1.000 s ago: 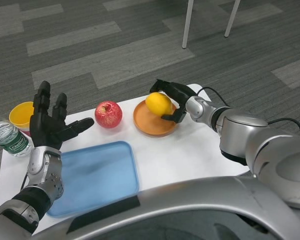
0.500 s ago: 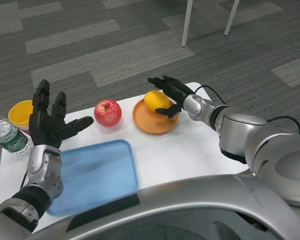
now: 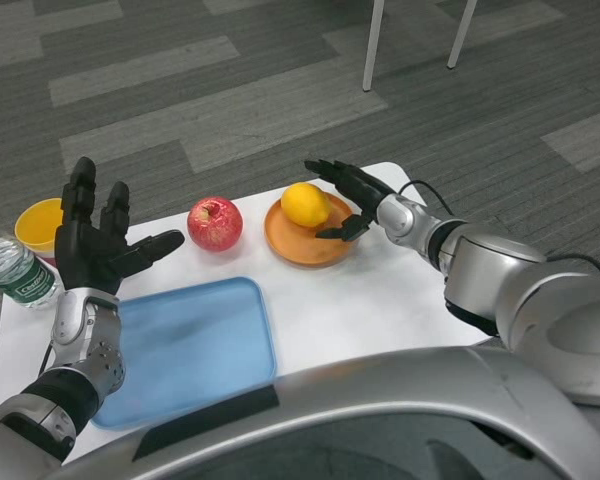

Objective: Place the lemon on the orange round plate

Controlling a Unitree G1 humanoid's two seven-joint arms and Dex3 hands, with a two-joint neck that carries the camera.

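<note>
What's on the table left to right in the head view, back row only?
water bottle → yellow bowl → red apple → orange round plate with the lemon on it → right hand, open just beside the lemon.

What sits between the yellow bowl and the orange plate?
Head view: the red apple sits between the yellow bowl and orange plate; the raised left hand overlaps that stretch too.

Before me, grey carpet floor (image 3: 180,90) laid in planks, dark charcoal mixed with paler grey strips, staggered. Two white furniture legs (image 3: 374,45) stand at upper right, slanted. Even light, no hard shadows. White table (image 3: 380,300) below my view.
</note>
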